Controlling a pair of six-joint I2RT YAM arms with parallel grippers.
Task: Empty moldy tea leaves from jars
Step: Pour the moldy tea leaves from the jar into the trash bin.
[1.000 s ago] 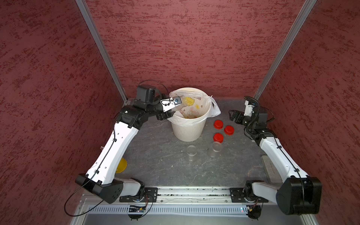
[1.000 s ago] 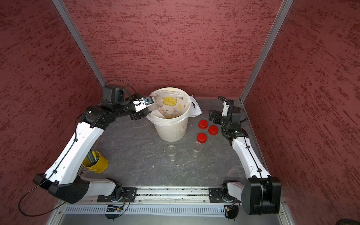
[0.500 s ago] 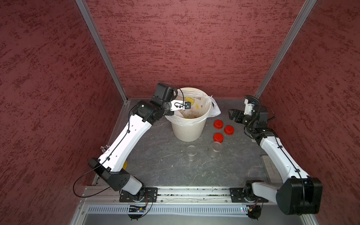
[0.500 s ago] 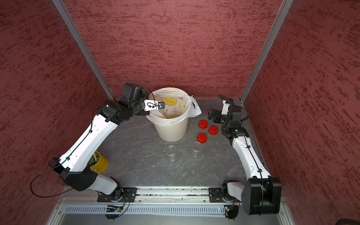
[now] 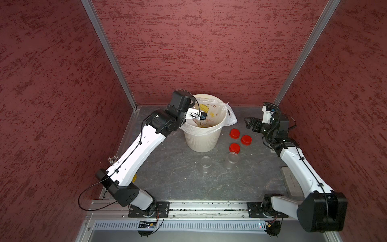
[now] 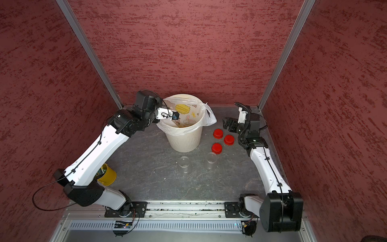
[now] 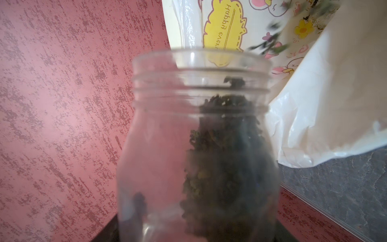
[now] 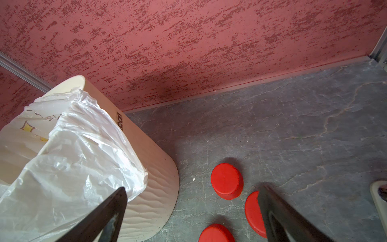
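Observation:
My left gripper [image 5: 198, 114] is shut on a clear jar [image 7: 199, 125] and holds it tipped over the rim of the cream bin [image 5: 202, 142]. Dark olive-brown moldy tea leaves [image 7: 226, 167] lie along one side of the jar, and a few blurred bits [image 7: 270, 44] fall past its mouth into the white bag [image 7: 314, 109]. Two more jars [image 5: 206, 161] [image 5: 232, 158] stand uncapped and see-through on the table in front of the bin. My right gripper [image 8: 192, 188] is open and holds nothing, well above the table beside three red caps [image 5: 234, 133].
A yellow cup [image 6: 106, 175] stands at the table's left edge, partly behind my left arm. Red textured walls close in the back and both sides. The bag's loose end [image 5: 230, 117] hangs over the bin's right side, toward my right gripper [image 5: 249, 123].
My left arm has turned its gripper over the bin's rim, tipping the jar. The right arm has not moved.

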